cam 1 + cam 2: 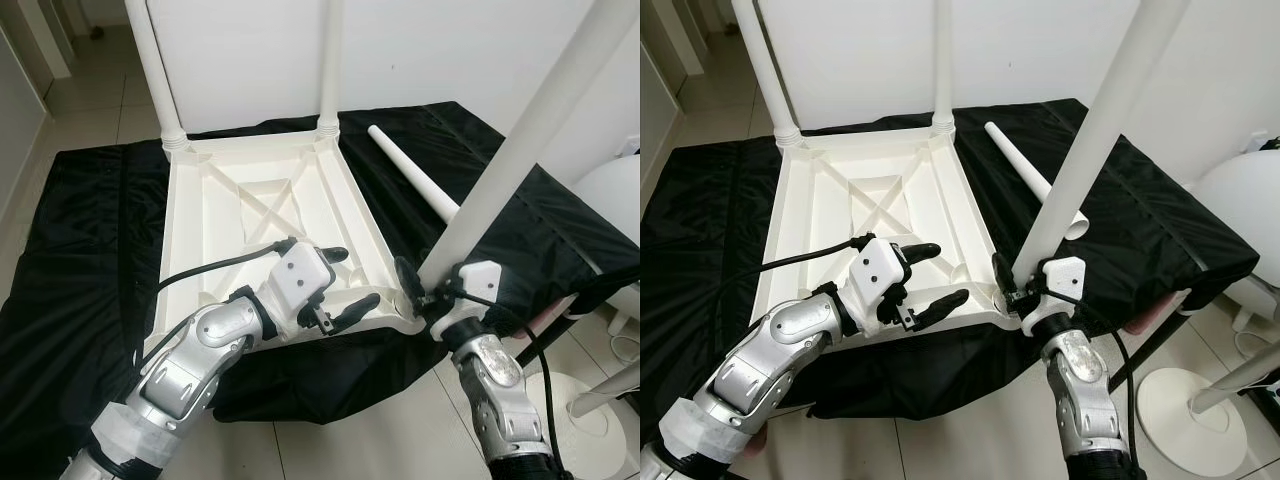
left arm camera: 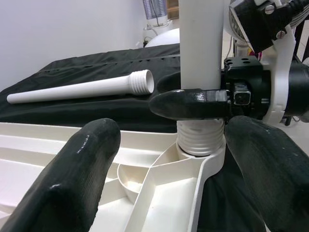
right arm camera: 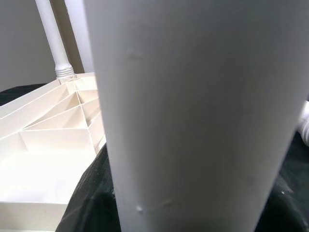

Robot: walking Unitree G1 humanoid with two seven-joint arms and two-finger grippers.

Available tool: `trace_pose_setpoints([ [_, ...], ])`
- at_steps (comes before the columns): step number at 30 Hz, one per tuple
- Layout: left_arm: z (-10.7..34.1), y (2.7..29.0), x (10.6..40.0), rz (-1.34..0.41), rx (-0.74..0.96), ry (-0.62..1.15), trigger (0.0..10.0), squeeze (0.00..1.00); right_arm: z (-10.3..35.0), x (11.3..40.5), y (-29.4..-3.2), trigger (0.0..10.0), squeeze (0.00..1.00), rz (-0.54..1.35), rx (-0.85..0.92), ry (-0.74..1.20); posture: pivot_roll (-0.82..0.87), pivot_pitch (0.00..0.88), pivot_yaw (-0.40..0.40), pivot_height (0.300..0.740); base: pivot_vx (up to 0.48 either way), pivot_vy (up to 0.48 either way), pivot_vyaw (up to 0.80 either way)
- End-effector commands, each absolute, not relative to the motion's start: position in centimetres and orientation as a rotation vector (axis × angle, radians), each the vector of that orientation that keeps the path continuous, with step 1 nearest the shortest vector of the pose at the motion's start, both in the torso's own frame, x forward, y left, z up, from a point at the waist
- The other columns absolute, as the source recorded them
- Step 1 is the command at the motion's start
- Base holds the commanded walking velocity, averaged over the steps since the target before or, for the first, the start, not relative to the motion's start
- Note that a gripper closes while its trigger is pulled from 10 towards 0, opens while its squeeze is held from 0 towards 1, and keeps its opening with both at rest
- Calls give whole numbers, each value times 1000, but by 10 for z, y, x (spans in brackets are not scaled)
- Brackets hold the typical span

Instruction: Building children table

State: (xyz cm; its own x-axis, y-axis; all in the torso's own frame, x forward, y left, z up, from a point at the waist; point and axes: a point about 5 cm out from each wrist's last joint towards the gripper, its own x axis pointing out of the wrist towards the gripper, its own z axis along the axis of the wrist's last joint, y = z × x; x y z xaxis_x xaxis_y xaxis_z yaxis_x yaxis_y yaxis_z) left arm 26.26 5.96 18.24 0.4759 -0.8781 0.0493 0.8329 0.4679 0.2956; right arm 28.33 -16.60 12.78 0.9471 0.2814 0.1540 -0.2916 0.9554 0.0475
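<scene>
At lower right of the frame, the right claw [image 1: 425, 293] clamps a third leg [image 1: 520, 135] into the upturned table [image 1: 230, 215]; the left claw [image 1: 335, 285] hovers open. Three legs stand; one leg [image 1: 415, 180] lies loose.

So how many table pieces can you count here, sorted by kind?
Tabletop, lying upside down on the black cloth: 1
Legs standing in corner sockets: 3, the near one gripped by the right gripper
Loose leg lying on the cloth: 1
Total: 5 pieces
</scene>
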Motion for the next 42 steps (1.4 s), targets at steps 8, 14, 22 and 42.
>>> trace_pose_setpoints([
  [8, 188, 58, 261, -1120, 252, -212, 10000, 0, 101, 290, -169, 10000, 0, 325, 32, 81, -11, 82, 51, 740, 0, 0, 0],
  [14, 189, 58, 262, -1112, 252, -216, 10000, 0, 104, 299, -169, 10000, 0, 404, -121, 122, -9, 83, 47, 740, 0, 0, 0],
  [22, 190, 58, 262, -1105, 251, -218, 10000, 0, 99, 297, -167, 10000, 0, 414, -201, 121, -8, 83, 46, 740, 0, 0, 0],
  [42, 191, 58, 262, -1108, 252, -220, 10000, 0, 92, 274, -168, 10000, 0, 299, -108, -86, -13, 85, 55, 740, 0, 0, 0],
])
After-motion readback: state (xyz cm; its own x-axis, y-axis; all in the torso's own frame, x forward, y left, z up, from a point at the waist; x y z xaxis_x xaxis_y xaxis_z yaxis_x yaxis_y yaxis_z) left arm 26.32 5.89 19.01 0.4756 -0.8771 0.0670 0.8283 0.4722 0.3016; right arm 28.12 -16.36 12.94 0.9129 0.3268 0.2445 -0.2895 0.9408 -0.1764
